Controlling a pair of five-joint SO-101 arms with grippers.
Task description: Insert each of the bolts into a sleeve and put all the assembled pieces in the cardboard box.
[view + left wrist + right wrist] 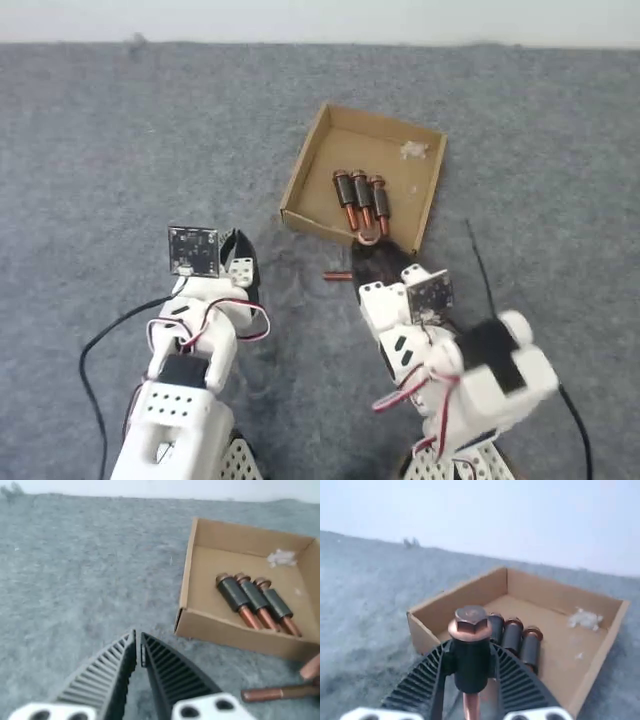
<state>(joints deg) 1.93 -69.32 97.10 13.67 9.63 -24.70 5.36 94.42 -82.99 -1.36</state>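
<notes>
1. The bolt-and-sleeve piece (470, 666) is clamped in the right jaws at the near wall of the cardboard box (303, 165). It stands upright with the hex head on top. The grip is on the black sleeve, which probably keeps bolt and sleeve together while the piece is carried over the wall.
2. 3 finished pieces (360, 200) lie side by side inside the box. Their shank tips are toward that near wall and their heads toward the far wall. This leaves bare box floor beside them for more.
3. 1 loose bolt (336, 275) lies on the worktop (120, 150) just outside the box's near wall, beside the right jaws. It has no sleeve on it, so I judge the task will not be finished once the held piece is dropped in.
4. A white scrap (414, 150) sits by the box's far wall, apart from the pieces.
5. The left jaws are closed on nothing, low over the worktop off the box's near corner. They are on the side away from the right jaws, seemingly parked clear of the drop.
</notes>
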